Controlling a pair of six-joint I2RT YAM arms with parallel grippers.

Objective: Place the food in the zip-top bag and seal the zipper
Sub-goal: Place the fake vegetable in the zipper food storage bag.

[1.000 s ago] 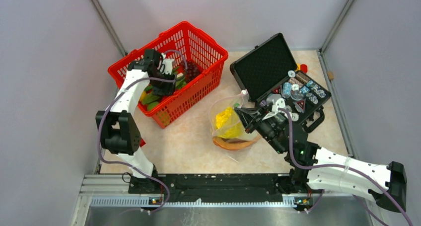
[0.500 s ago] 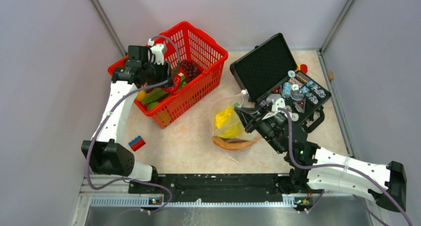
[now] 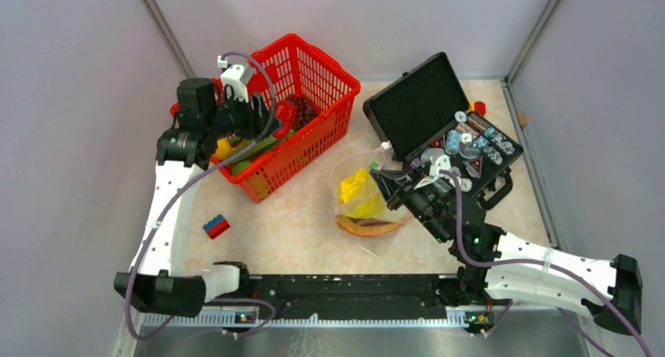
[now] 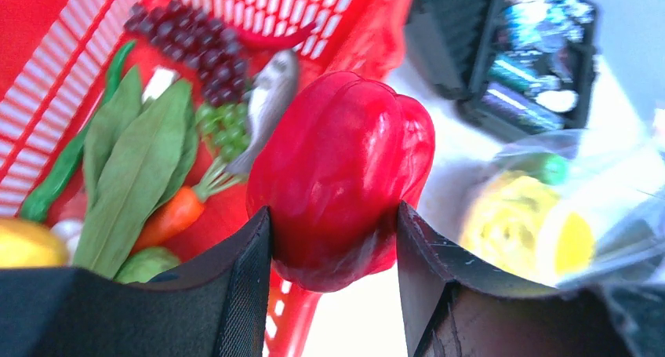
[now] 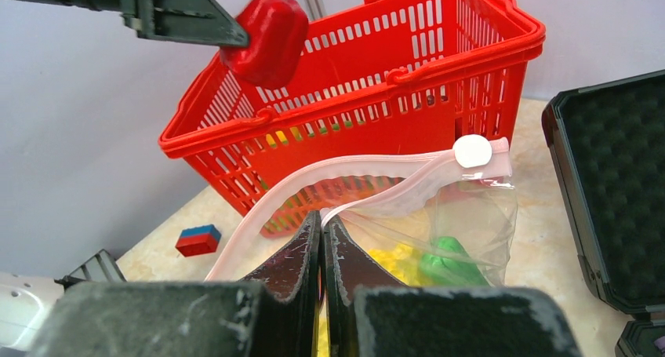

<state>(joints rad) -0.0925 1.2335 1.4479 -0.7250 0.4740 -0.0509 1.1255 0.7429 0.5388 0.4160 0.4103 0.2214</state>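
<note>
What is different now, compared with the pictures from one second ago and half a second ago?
The left gripper has risen out of the red basket with the red pepper clamped in it. Its elbow swung to the near left, uncovering the red-and-blue block. Unchanged: the right gripper, shut on the mouth edge of the zip-top bag, and the black case.

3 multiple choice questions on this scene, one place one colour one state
1. Red pepper is: A) in the zip-top bag B) in the left gripper, above the red basket C) in the right gripper
2. Zipper colour: A) blue B) pale pink C) black
3. Right gripper: A) wide open B) hidden C) shut on the zip-top bag's mouth
Answers: B, fingers clamp it; B, pink strip shows; C, jaws pinch the edge.
</note>
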